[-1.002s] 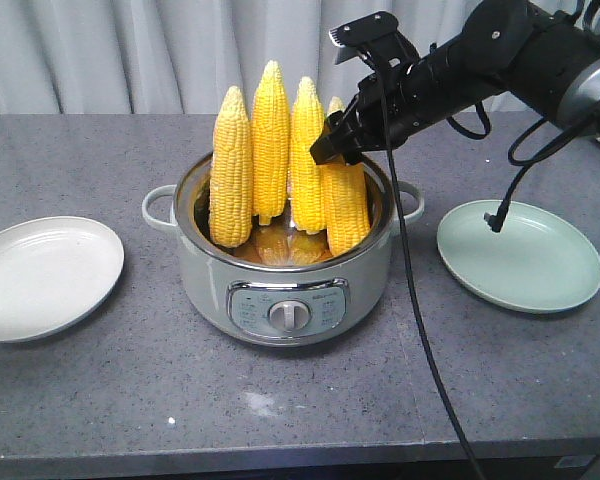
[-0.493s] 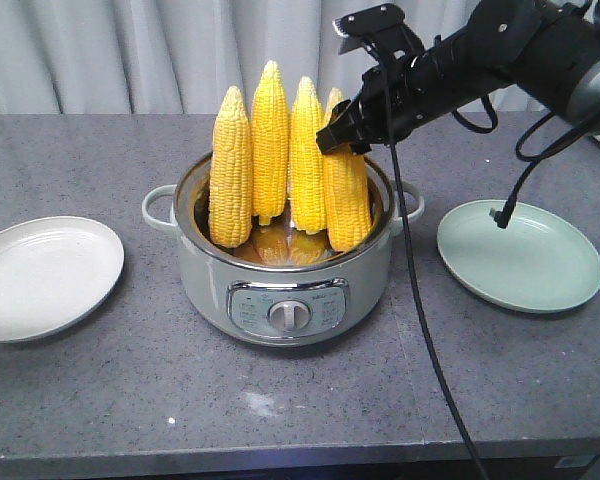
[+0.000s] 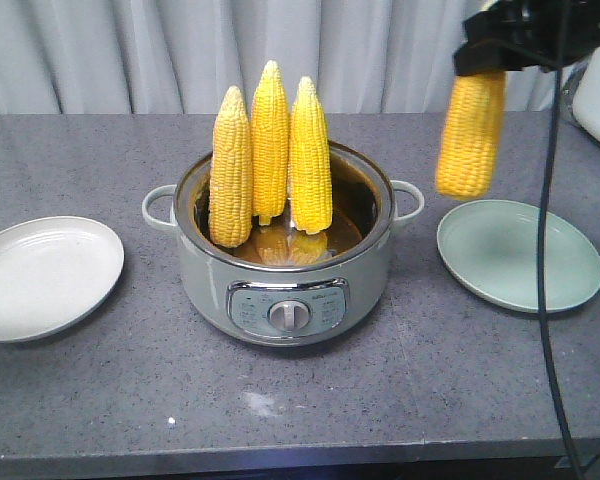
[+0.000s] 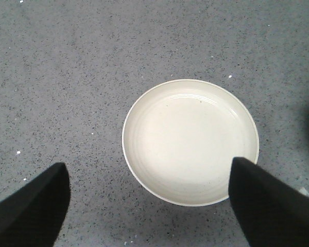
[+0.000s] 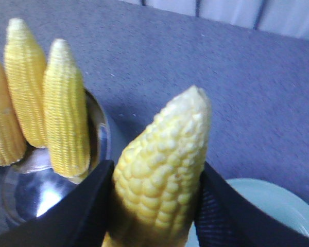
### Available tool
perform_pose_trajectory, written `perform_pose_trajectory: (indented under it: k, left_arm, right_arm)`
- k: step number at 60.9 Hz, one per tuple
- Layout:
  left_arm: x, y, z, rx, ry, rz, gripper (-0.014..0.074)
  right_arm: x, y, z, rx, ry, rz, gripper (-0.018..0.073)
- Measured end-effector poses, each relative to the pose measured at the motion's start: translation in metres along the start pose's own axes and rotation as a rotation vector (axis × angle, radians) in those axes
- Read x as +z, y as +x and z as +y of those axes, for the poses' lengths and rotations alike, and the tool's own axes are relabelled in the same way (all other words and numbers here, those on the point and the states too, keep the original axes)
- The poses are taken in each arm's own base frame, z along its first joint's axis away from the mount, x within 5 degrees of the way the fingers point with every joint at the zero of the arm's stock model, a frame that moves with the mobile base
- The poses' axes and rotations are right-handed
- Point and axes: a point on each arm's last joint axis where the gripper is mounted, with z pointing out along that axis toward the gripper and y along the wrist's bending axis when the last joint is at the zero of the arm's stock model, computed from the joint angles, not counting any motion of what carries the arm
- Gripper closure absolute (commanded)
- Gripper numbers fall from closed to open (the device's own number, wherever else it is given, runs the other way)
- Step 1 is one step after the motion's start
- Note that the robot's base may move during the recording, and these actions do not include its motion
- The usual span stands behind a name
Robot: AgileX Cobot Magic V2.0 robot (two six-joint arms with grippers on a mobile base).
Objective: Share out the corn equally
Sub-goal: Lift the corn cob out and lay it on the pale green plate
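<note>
We see the right arm only as its dark end in the top right corner of the front view, raised high above the countertop (image 3: 100, 400). Its right gripper (image 3: 492, 62) is clamped on the upper end of one corn cob (image 3: 470, 135). The wrist view shows a black finger (image 5: 87, 206) pressed on each flank of that cob (image 5: 159, 170).

The held cob hangs in the air with its long axis close to vertical. Its blunt end points down and its tapered tip pokes up past the fingers. It touches nothing else and sits between the electric cooking pot (image 3: 285, 290) and the pale green plate (image 3: 520, 255), above that plate's left rim.

The left gripper (image 4: 149, 164) faces the white plate (image 4: 190, 141) at a slant. Its two fingers are spread wide apart and carry nothing.

We count four cobs in all. Three stand upright in the pot at the middle of the countertop, tips up and leaning on its back wall: a left cob (image 3: 231, 170), a middle cob (image 3: 270, 140) and a right cob (image 3: 310, 155). We count two plates, both bare: the white one (image 3: 45, 275) at the left edge and the green one near the right edge.
</note>
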Motion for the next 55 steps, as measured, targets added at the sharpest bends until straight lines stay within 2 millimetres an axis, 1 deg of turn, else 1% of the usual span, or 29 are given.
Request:
perform_pose_trajectory:
  k: [5, 9, 14, 19, 26, 38, 50, 55]
  left_arm:
    - [0.0, 0.0, 0.0, 0.0, 0.0, 0.0, 0.0004]
    - [0.0, 0.0, 0.0, 0.0, 0.0, 0.0, 0.0004]
    - [0.0, 0.0, 0.0, 0.0, -0.001, 0.0, 0.0004]
    - [0.0, 0.0, 0.0, 0.001, -0.001, 0.0, 0.0004]
    - [0.0, 0.0, 0.0, 0.001, -0.001, 0.0, 0.0004]
    - [0.0, 0.0, 0.0, 0.001, -0.001, 0.0, 0.0004]
    - [0.0, 0.0, 0.0, 0.001, -0.001, 0.0, 0.0004]
    - [0.0, 0.0, 0.0, 0.001, -0.001, 0.0, 0.0004]
  right_arm:
    - [-0.011, 0.01, -0.03, 0.078, 0.025, 0.052, 0.0489]
    - [-0.014, 0.018, -0.049, 0.123, 0.042, 0.09, 0.0487]
    - [-0.011, 0.026, -0.07, 0.171, 0.064, 0.119, 0.0484]
    - [-0.002, 0.032, -0.085, 0.21, 0.086, 0.153, 0.0482]
    - [0.018, 0.04, -0.099, 0.25, 0.093, 0.204, 0.0479]
    - [0.059, 0.058, -0.12, 0.315, 0.076, 0.295, 0.0471]
    - [0.088, 0.074, -0.133, 0.378, 0.063, 0.36, 0.0445]
    - [0.095, 0.078, -0.137, 0.395, 0.062, 0.375, 0.0426]
